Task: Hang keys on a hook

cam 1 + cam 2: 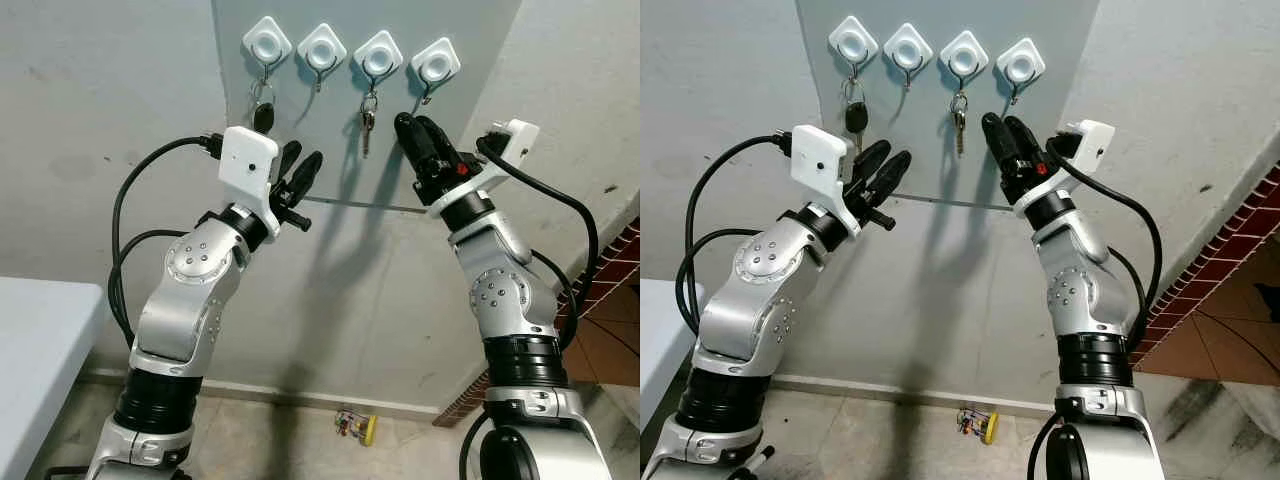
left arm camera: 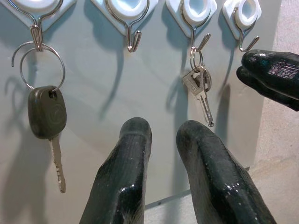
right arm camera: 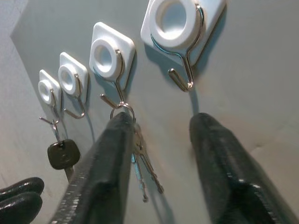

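Looks basically done: small silver keys (image 1: 368, 118) hang on the third white diamond hook (image 1: 379, 55), black-headed key (image 1: 262, 115) on the far-left one. Right gripper (image 1: 416, 130) and left gripper (image 1: 299, 166) hover just below, jaws apart and empty. Another bunch of keys (image 1: 355, 426) lies on the floor though.

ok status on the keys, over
Both grippers, left and right, raised near the hooks, fingers open, empty. Car key on first hook, keys on third. Another bunch on the floor.

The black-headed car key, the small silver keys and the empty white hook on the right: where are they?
black-headed car key (image 2: 46, 112), left wrist view, head.
small silver keys (image 2: 201, 86), left wrist view, blades.
empty white hook (image 3: 180, 28), right wrist view, plate.
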You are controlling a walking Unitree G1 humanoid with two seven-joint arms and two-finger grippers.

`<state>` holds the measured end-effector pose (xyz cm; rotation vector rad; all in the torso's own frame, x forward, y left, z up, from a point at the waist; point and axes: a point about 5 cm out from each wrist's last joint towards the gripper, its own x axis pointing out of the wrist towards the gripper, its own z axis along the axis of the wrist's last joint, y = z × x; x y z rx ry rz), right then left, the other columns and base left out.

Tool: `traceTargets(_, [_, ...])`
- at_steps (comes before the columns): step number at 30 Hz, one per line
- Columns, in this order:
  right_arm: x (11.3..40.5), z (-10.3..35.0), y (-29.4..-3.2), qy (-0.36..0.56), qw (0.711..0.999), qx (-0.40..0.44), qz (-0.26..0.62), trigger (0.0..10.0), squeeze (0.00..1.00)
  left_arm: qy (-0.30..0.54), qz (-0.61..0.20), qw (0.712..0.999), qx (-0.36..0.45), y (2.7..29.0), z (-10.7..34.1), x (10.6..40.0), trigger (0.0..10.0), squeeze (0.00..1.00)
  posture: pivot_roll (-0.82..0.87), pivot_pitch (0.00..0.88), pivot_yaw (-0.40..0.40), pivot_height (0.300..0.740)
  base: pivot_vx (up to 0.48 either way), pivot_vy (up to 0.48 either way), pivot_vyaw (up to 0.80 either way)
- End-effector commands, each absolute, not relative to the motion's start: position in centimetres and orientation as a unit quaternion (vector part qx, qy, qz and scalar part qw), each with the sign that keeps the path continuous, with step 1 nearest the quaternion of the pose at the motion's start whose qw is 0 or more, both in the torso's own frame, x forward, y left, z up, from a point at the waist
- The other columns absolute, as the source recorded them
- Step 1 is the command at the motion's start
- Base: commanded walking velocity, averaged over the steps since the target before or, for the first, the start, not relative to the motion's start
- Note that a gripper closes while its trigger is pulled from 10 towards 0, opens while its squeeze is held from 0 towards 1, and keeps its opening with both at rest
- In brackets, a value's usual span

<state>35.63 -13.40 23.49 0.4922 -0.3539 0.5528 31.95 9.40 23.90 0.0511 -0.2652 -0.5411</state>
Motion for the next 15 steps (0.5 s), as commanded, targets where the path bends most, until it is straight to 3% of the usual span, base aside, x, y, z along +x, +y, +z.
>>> traceTargets(1, [35.3,23.6,-13.4,-0.176,0.916,0.235,0.274,10.0,1.00,-0.138,-0.270,0.952,0.034,9.1,24.1,31.7,10.0,0.00,-0.08,0.024,-0.058,0.740,0.000,0.000,0.00])
traceTargets(15, [30.7,15.3,-14.8,-0.101,0.967,0.141,0.187,10.0,1.00,-0.088,-0.209,0.974,0.001,11.0,16.7,30.1,10.0,0.00,-0.10,0.006,-0.036,0.740,0.000,0.000,0.00])
